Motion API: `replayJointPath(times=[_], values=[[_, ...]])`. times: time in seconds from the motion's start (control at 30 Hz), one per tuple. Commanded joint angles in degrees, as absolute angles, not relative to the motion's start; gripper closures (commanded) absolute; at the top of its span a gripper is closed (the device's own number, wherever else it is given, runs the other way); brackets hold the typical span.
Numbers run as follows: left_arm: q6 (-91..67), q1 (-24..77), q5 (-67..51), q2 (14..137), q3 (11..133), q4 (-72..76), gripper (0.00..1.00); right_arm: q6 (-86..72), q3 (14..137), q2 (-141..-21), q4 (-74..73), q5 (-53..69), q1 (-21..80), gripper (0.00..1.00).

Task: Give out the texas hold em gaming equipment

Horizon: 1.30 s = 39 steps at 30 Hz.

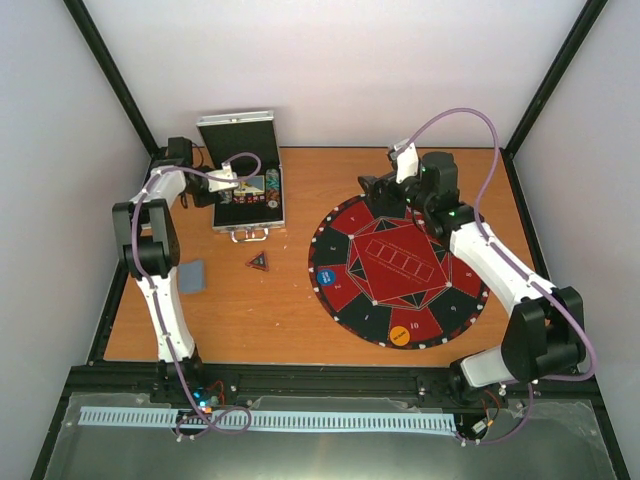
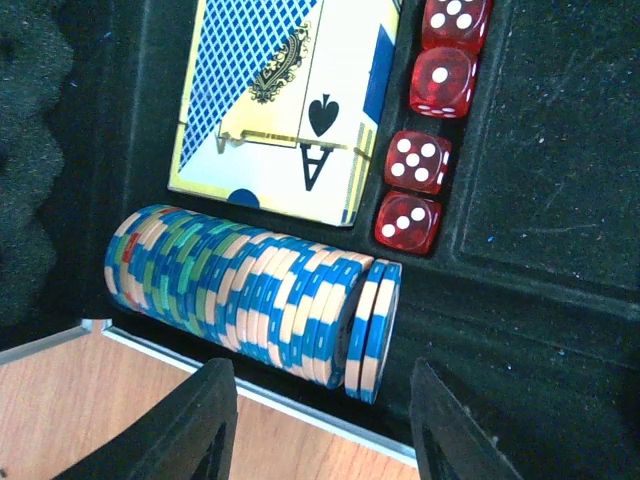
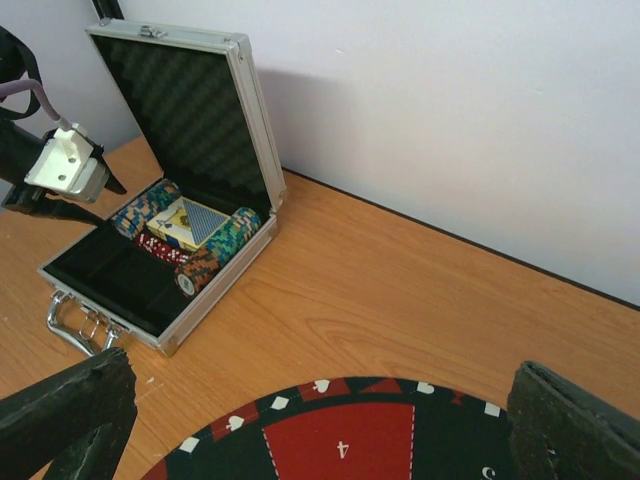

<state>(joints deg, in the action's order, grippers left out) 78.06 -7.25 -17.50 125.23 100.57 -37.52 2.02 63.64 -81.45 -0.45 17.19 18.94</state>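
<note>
While the left end effector point(image 2: 318, 370) hangs with its jaws apart and nothing clamped, just at the near end of the row of poker chips point(image 2: 250, 290), those chips lie in the open case point(image 1: 236, 128) beside the boxed playing cards point(image 2: 290, 90) and red dice point(image 2: 420, 160). The right end effector point(image 3: 320, 415) gapes wide and empty over the far rim of the round mat point(image 1: 400, 270). Only an orange disc point(image 1: 399, 336) and a blue disc point(image 1: 326, 273) sit on that mat, so I judge the job barely begun: chips and cards are yet to be dealt out across the table point(image 1: 300, 320).

The left end effector point(image 1: 228, 186) hangs over the open case point(image 1: 237, 130), beside the round mat point(image 1: 400, 268).
</note>
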Motion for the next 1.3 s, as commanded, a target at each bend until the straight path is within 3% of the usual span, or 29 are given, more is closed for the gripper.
replayJointPath(times=[0.0,0.67,0.97,1.27], values=[[77.8,-7.7,-21.2,127.5,102.8,-35.9,0.51,2.9,65.9,-82.2,-1.3,17.2,19.1,0.00],[79.1,-7.7,-21.1,124.6,95.8,-40.0,0.57,3.0,67.5,-82.9,-3.3,17.7,19.1,0.00],[76.4,-7.6,-19.2,126.8,99.5,-37.1,0.55,3.2,68.5,-83.2,-4.4,17.9,19.0,0.00],[77.7,-7.6,-22.1,124.9,100.0,-39.0,0.47,3.3,68.8,-83.5,-5.3,17.9,19.0,0.00]])
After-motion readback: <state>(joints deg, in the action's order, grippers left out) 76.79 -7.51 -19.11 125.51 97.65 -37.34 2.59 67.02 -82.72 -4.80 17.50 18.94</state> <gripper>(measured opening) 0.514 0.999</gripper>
